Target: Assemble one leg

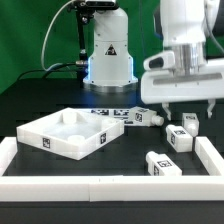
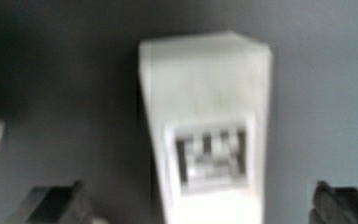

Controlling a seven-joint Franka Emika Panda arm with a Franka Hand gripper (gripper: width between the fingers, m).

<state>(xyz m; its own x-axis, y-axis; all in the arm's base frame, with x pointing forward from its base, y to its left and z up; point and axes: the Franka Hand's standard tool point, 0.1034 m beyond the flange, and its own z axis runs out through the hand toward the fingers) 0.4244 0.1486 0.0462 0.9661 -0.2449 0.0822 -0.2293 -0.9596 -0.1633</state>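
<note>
My gripper hangs open at the exterior view's right, above two white tagged legs: one below it and another just in front. In the wrist view a white leg with a square tag lies lengthwise between my dark fingertips, with a gap on each side; my gripper touches nothing. A third leg lies nearer the front. A fourth leg lies by the end of the marker board.
The large white square tabletop lies at the exterior view's left. The marker board lies behind it. A low white wall runs along the front and up both sides. The robot base stands at the back.
</note>
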